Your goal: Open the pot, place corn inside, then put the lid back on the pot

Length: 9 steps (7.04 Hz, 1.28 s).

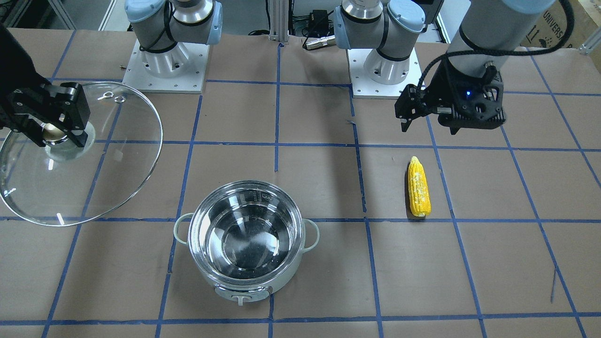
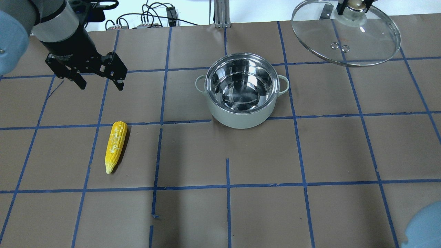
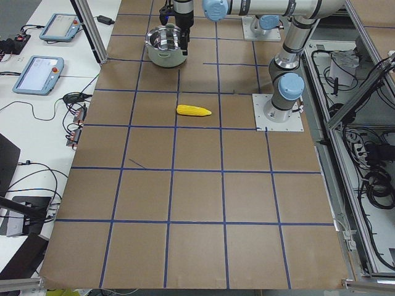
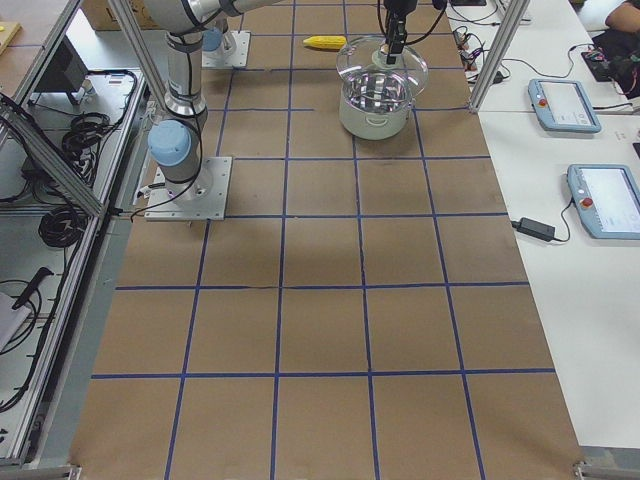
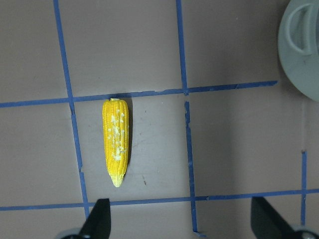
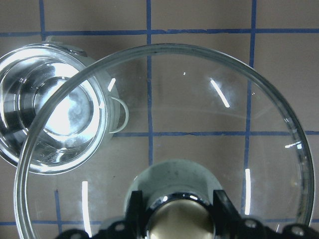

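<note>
The pot (image 2: pixel 241 119) stands open mid-table, its steel inside empty; it also shows in the front view (image 1: pixel 281 281). The corn (image 2: pixel 116 146) lies flat on the table to the pot's left; it also shows in the front view (image 1: pixel 419 187) and the left wrist view (image 5: pixel 116 142). My left gripper (image 2: pixel 101 86) is open and empty, high above the corn; its fingertips (image 5: pixel 99 219) frame the bottom of the left wrist view. My right gripper (image 1: pixel 54 131) is shut on the knob of the glass lid (image 1: pixel 94 178) and holds it level in the air, off to the pot's right (image 6: pixel 199 114).
Brown paper with a blue tape grid covers the table (image 2: pixel 262 155). The two arm bases (image 1: pixel 164 61) stand at the robot's edge. Cables and a connector (image 1: pixel 319 42) lie between the bases. Tablets (image 4: pixel 565 100) sit on a side bench.
</note>
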### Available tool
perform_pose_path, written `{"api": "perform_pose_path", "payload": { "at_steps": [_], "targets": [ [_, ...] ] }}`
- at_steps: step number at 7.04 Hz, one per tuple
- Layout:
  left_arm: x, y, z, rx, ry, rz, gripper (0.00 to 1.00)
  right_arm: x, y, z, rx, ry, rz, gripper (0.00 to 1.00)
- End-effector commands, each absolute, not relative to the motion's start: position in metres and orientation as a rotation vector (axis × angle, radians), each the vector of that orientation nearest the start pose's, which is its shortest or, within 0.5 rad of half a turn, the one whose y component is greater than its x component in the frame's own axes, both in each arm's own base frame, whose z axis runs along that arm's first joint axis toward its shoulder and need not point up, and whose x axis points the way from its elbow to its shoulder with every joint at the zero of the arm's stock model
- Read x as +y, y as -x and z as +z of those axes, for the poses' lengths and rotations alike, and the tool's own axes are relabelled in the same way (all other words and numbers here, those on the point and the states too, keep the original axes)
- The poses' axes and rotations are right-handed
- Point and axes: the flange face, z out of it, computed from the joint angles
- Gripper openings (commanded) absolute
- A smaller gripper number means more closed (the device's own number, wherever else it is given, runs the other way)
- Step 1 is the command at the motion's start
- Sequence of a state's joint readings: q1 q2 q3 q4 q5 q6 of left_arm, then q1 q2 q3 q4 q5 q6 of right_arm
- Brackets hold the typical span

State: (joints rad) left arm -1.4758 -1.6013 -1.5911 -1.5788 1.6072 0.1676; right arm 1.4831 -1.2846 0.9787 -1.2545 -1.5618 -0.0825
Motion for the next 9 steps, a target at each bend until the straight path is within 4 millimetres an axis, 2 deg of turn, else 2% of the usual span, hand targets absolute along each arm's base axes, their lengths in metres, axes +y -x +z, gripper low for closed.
{"api": "perform_pose_path", "payload": {
  "at_steps": [1,2,3,4,5,6,7,8,9],
  "targets": [
    [-0.514,0.026,0.366,3.123,-0.149,0.158,1.00,-0.613,-0.056,0.576,3.138,-0.077,-0.031,0.13],
    [-0.514,0.022,0.310,3.124,-0.168,0.148,1.00,-0.616,-0.046,0.577,3.139,-0.106,-0.060,0.13],
    [-0.515,0.021,0.264,3.122,-0.213,0.161,1.00,-0.618,-0.038,0.575,3.137,-0.122,-0.059,0.13],
    [-0.514,0.020,0.229,3.111,-0.312,0.179,1.00,-0.619,-0.038,0.574,3.137,-0.123,-0.054,0.13],
    [-0.515,0.011,0.210,3.107,-0.319,0.167,1.00,-0.619,-0.037,0.573,3.138,-0.127,-0.049,0.13],
    [-0.513,-0.015,0.204,3.120,-0.292,0.187,1.00,-0.619,-0.037,0.573,3.138,-0.128,-0.051,0.13],
    [-0.511,-0.015,0.191,3.129,-0.289,0.230,1.00,-0.617,-0.038,0.576,3.138,-0.128,-0.056,0.13],
    [-0.505,-0.005,0.184,3.135,-0.215,0.247,0.99,-0.616,-0.038,0.579,3.140,-0.125,-0.067,0.13],
    [-0.503,-0.006,0.180,3.133,-0.220,0.265,0.84,-0.617,-0.038,0.579,3.154,-0.121,-0.073,0.13]
  ]
}}
